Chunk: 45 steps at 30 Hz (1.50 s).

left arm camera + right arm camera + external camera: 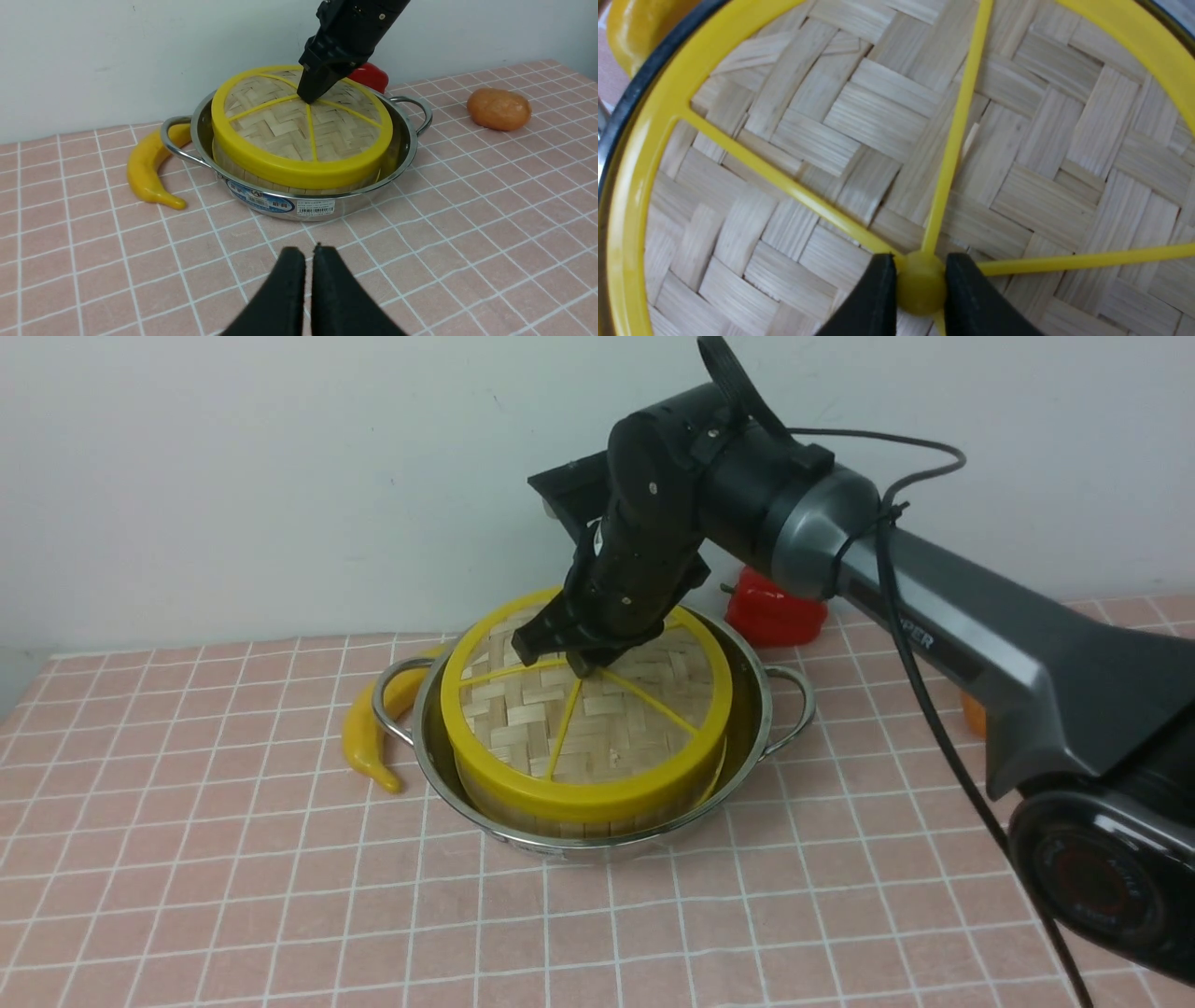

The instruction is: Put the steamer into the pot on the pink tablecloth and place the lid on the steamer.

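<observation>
Right wrist view showed the black right gripper (921, 275) slightly parted around the yellow centre knob (921, 291); its grip was unclear. Beneath was the round woven-bamboo lid (597, 793), covering the yellow-rimmed bamboo steamer (560, 823) inside the shiny steel pot (597, 845) on pink checked cloth (233, 859). The black left gripper (309, 266) was closed, empty.

In the front view my right pincer (581, 663) hides the knob of the lid (560, 793), and my right arm (934, 607) runs off the edge, covering most of the bread-like orange thing (973, 714). The pot (560, 845) hides part of the banana (373, 728). The steamer (560, 821) is mostly hidden under the lid and inside the pot. In my left wrist view, my left pincer (309, 266) is blurred and cut off, and the print on the pot's labels (289, 205) is too small to read.
</observation>
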Tool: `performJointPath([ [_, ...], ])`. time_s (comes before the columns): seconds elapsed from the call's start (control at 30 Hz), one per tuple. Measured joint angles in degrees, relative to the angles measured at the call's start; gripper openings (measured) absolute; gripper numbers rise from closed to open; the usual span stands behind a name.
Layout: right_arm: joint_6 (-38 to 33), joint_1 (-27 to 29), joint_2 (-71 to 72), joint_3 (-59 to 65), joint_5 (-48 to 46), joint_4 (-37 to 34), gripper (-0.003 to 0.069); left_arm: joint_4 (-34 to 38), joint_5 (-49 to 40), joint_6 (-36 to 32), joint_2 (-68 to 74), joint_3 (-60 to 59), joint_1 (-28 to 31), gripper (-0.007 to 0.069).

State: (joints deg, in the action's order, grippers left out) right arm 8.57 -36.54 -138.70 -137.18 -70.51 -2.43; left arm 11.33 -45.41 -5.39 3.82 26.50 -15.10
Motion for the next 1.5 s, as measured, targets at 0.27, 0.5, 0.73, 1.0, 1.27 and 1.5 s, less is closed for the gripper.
performJointPath([
  [0.27, 0.1, 0.0, 5.8, 0.5, -0.3, -0.3, 0.0461, 0.0, 0.4, 0.0, 0.0, 0.0, 0.0, 0.0087],
  [0.5, -0.3, 0.0, 25.4, 0.6, 0.4, 0.3, 0.0576, 0.0, 3.9, 0.0, 0.0, 0.0, 0.0, 0.0156],
  [0.73, -1.2, 0.0, 53.1, 14.8, 1.1, 5.4, 0.0394, 0.0, 4.7, 0.0, 0.0, 0.0, 0.0, 0.0211],
  [1.0, 0.1, 0.0, 83.0, 58.5, 12.3, 7.0, -0.0009, 0.0, 4.8, 0.0, 0.0, 0.0, 0.0, 0.0243],
  [1.27, 8.6, 0.0, 98.4, 92.7, 36.3, 7.0, -0.0013, 0.0, 4.8, 0.0, 0.0, 0.0, 0.0, 0.0243],
  [1.5, 10.6, 0.0, 100.1, 102.4, 39.8, 7.0, -0.0001, 0.0, 4.8, 0.0, 0.0, 0.0, 0.0, 0.0243],
])
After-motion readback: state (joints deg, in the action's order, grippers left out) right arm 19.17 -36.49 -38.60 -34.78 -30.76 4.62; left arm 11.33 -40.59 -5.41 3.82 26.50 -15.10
